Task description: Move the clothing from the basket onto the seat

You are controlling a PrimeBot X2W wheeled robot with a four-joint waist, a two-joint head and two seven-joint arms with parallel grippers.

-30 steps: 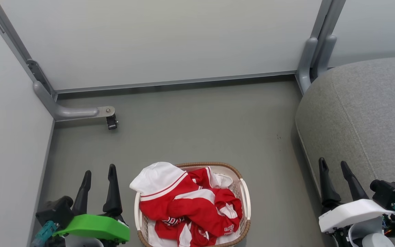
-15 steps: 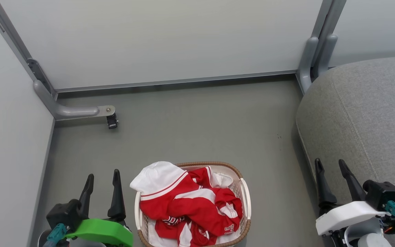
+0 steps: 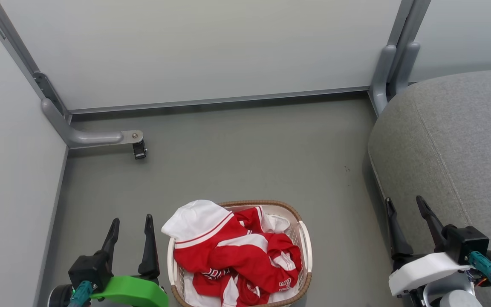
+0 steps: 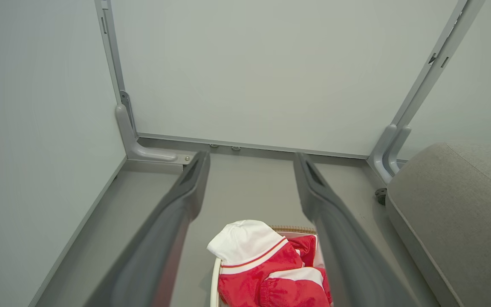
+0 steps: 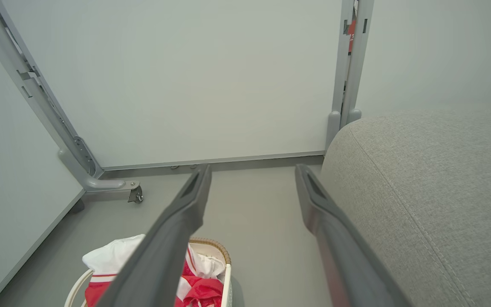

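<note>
**Head view, with both wrist views.** Red soft-fabric sports jerseys [image 3: 237, 256] with white panels, white stripes and dark lettering lie heaped in an oval cream-white perforated plastic laundry basket [image 3: 271, 204] with a brown woven-look rim. The basket stands on the grey-green floor [image 3: 245, 153] at bottom centre. One white panel of the jerseys drapes over the basket's far-left rim.

A large light-grey upholstered fabric cushion [image 3: 450, 149] with rounded edges and a stitched seam lies to the robot's right. It is apart from the basket, with a strip of floor between them.

The left tool [image 3: 131, 219], on a green housing, hangs just beside the basket's left side. Its two long dark fingers are spread apart and hold nothing.

The right tool [image 3: 403, 199], on a white housing, appears against the cushion's near-left edge. Its fingers are likewise spread and hold nothing.

Both tools point toward the pale wall panels [image 3: 194, 47] at the back. There, a grey metal frame foot [image 3: 100, 138] carries a small black caster [image 3: 139, 150] at the left corner.
</note>
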